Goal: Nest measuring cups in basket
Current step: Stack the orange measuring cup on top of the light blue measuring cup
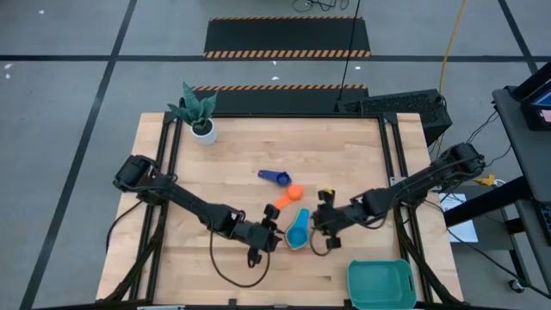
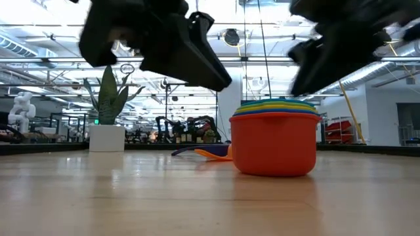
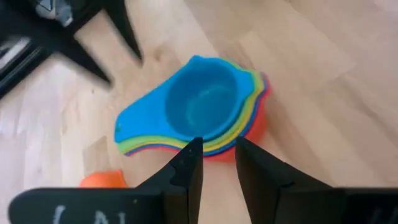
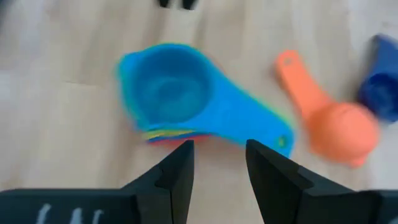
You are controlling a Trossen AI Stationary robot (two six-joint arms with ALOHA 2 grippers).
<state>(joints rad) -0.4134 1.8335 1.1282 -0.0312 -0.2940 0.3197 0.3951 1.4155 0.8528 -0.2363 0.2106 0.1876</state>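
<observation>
Now the nested stack of measuring cups sits on the table directly between both sets of fingers, its handles running away from the bowl toward the orange cup. The left gripper hovers just short of the stack's rim, fingers narrowly parted, holding nothing. The right gripper faces the handles, fingers parted and empty. Both are about equally near. The basket lies well apart, on the right arm's side. Only the low view shows the red bottom cup resting flat; the navy cup shows best from above.
</observation>
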